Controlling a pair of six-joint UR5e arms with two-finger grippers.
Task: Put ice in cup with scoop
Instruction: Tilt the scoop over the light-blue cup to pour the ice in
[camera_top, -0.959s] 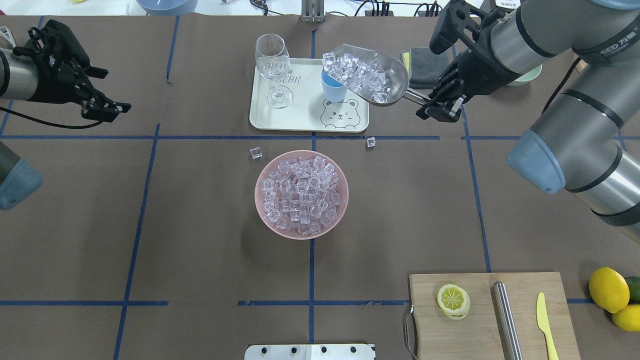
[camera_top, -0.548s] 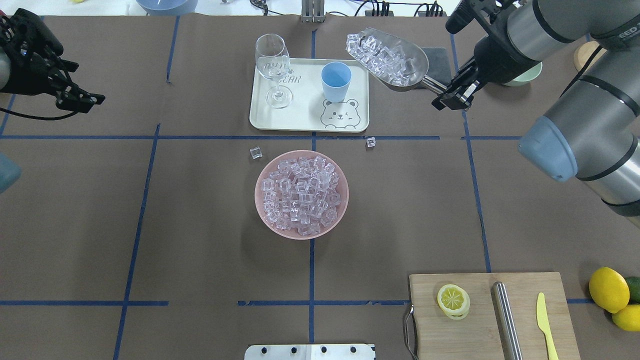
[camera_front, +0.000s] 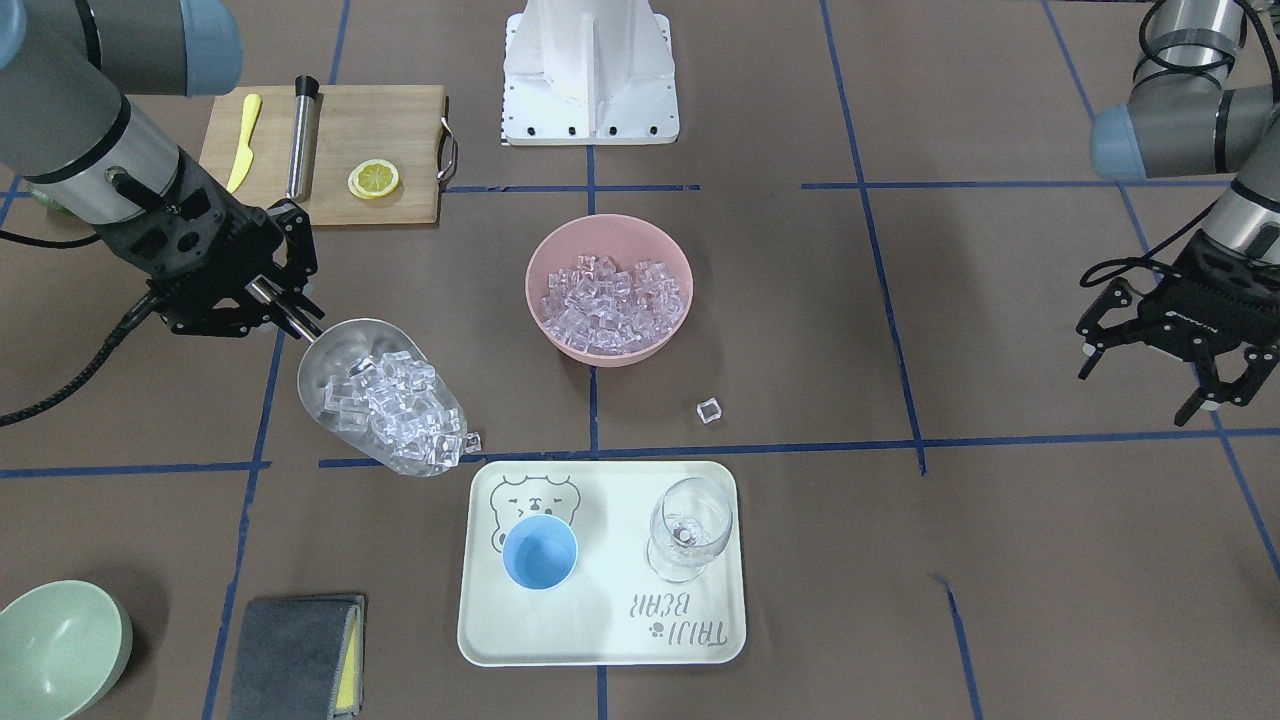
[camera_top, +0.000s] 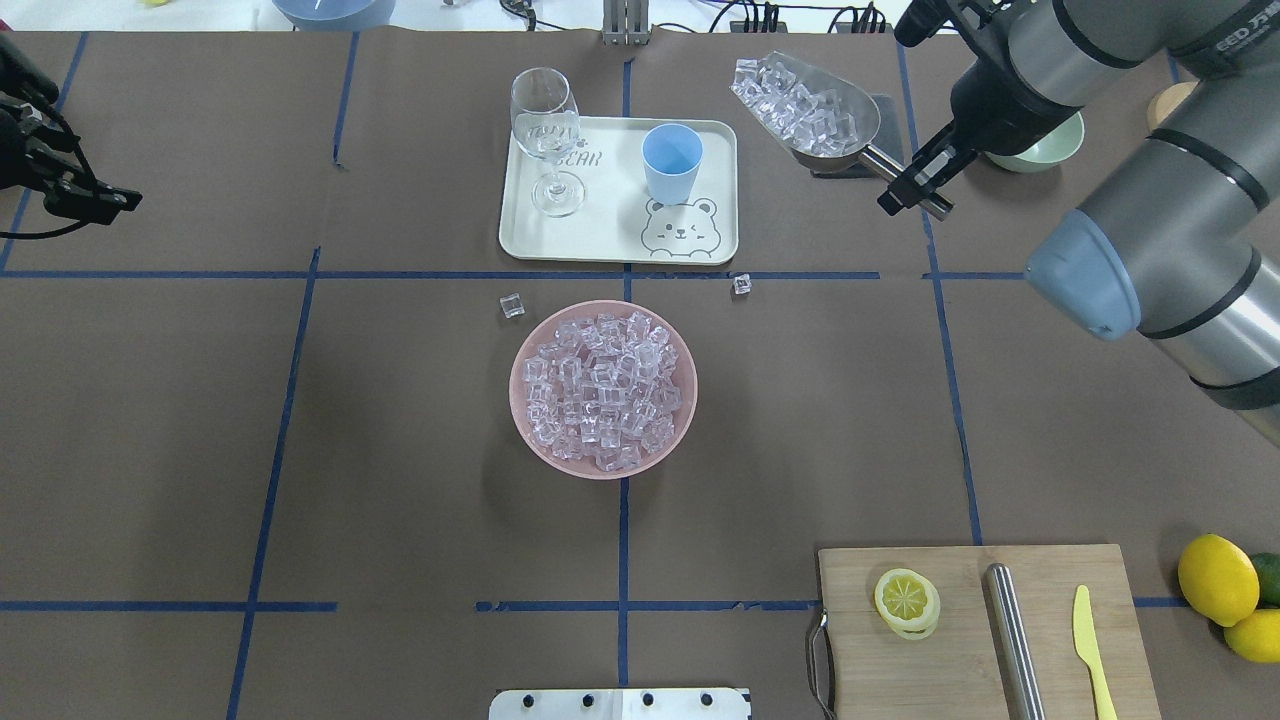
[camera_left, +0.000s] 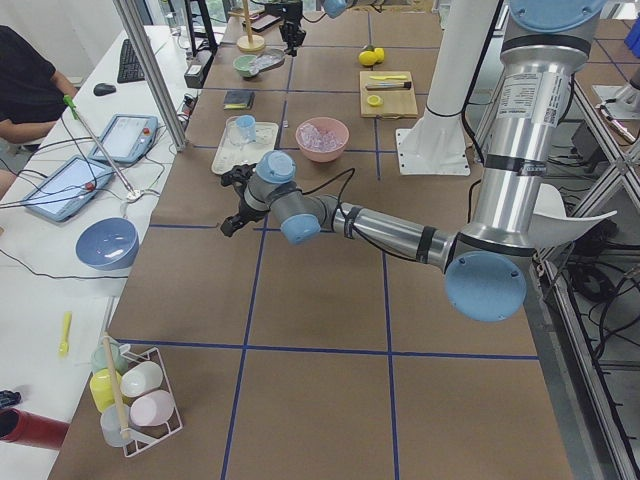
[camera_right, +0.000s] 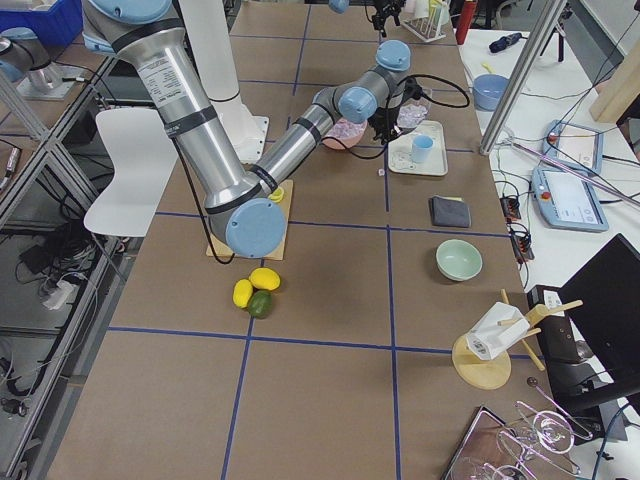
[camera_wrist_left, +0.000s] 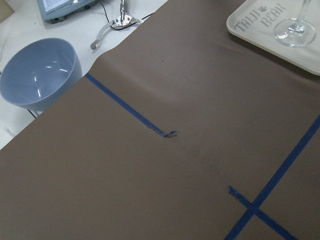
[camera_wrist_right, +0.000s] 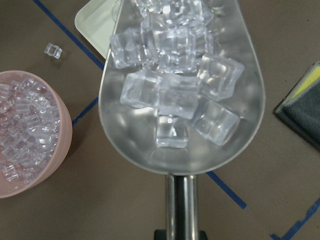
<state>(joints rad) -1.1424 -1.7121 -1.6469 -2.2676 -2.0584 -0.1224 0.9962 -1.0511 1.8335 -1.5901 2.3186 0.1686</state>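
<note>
My right gripper (camera_top: 912, 185) is shut on the rod handle of the steel scoop (camera_top: 815, 110), held in the air to the right of the tray. The scoop's trough holds several ice cubes (camera_wrist_right: 175, 95) and shows in the front view (camera_front: 380, 405). The light-blue cup (camera_top: 672, 163) stands upright and looks empty on the cream tray (camera_top: 560, 240), apart from the scoop. A pink bowl (camera_top: 530, 440) at mid-table is full of ice (camera_top: 603, 385). My left gripper (camera_front: 1150, 385) is open and empty at the far left.
A wine glass (camera_top: 547, 130) stands on the tray beside the cup. Two loose cubes (camera_top: 512, 305) (camera_top: 741, 284) lie on the table. A grey cloth (camera_front: 295, 655) and green bowl (camera_front: 55, 645) lie past the scoop. A cutting board (camera_top: 960, 650) carries a lemon slice, steel cylinder and knife.
The right gripper has carried the loaded scoop to the right, from over the cup to beside the tray. The left gripper has pulled further left.
</note>
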